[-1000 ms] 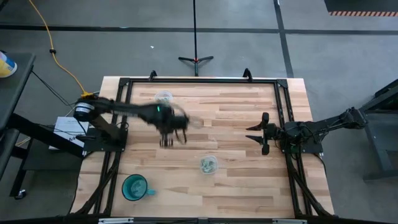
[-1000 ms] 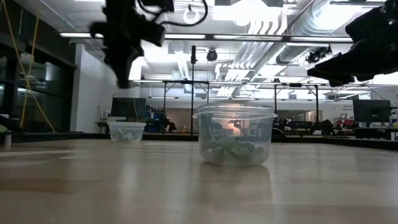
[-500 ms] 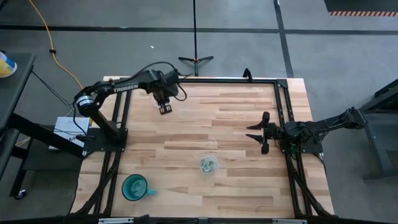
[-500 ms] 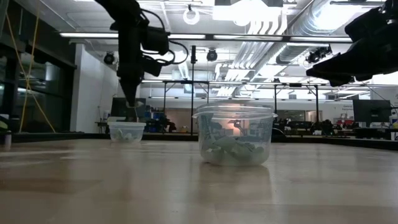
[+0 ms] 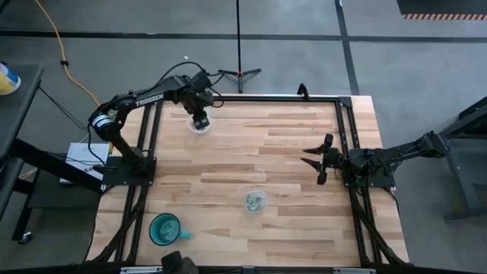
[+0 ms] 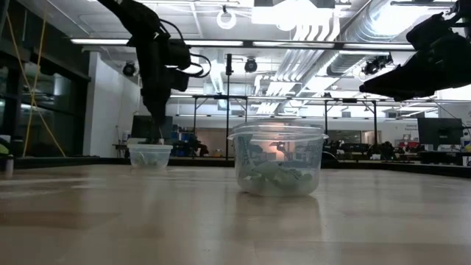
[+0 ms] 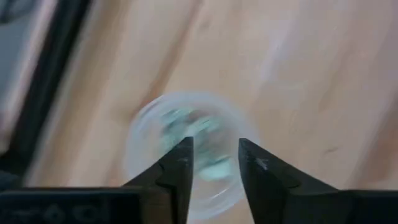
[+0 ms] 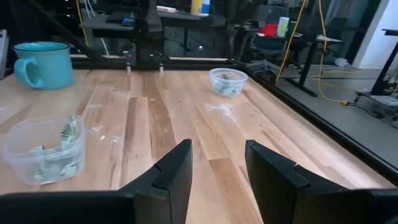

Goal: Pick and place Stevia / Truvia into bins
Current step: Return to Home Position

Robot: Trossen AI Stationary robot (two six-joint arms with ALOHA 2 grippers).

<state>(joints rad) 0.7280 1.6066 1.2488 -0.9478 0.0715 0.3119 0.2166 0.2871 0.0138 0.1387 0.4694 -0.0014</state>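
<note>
Two small clear cups hold pale green and white sachets. The far cup [image 5: 201,126] [image 6: 149,156] [image 7: 186,149] stands near the table's far-left corner. The near cup [image 5: 255,201] [image 6: 278,165] [image 8: 43,149] stands on the middle near part of the table. My left gripper [image 5: 199,120] [image 6: 156,136] [image 7: 216,158] points down just above the far cup, open, with nothing between its fingers. My right gripper [image 5: 323,160] [image 8: 217,155] hovers open over the table's right side, well away from both cups. I see no loose sachets on the table.
A teal handled cup [image 5: 164,228] [image 8: 42,62] stands near the near-left corner. Black frame rails [image 5: 243,99] run along the table's edges. A dark object [image 5: 176,263] shows at the near edge. Bare wood lies between the two cups and the right gripper.
My left gripper has swung from the table's middle toward the far edge and come over the far cup, its fingers now pointing down just above the rim. The cups have stayed where they were.
</note>
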